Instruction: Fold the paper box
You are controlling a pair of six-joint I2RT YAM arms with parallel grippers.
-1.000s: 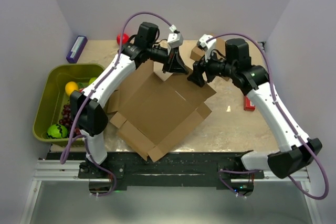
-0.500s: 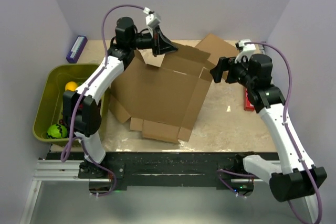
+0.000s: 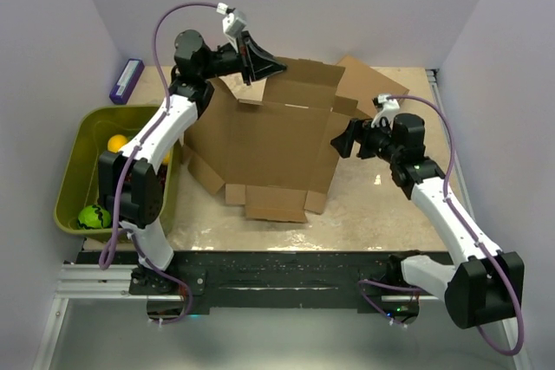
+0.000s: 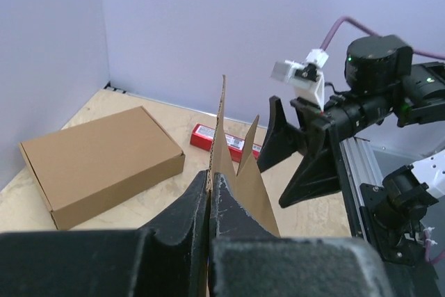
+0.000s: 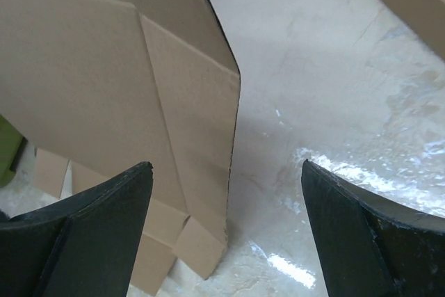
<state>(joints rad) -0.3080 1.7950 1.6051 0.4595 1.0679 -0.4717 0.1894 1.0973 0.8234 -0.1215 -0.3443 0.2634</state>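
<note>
The paper box [image 3: 269,149] is a large creased brown cardboard sheet with flaps, standing nearly upright on its lower flaps in the middle of the table. My left gripper [image 3: 276,67] is shut on its top edge; in the left wrist view the thin cardboard edge [image 4: 222,140] rises from between the closed fingers [image 4: 208,193]. My right gripper [image 3: 342,140] is open and empty at the sheet's right edge. In the right wrist view that edge [image 5: 233,130] lies between the spread fingertips [image 5: 226,172], untouched.
A second formed brown carton [image 3: 368,82] lies at the back right, also in the left wrist view [image 4: 97,161]. A red packet [image 3: 411,171] lies beneath my right arm. A green bin [image 3: 82,132] of fruit sits left. A purple box [image 3: 127,81] lies back left.
My left gripper has lifted the sheet from a slant to nearly upright. My right gripper has let go of its far edge, pulled right and come down beside its right edge.
</note>
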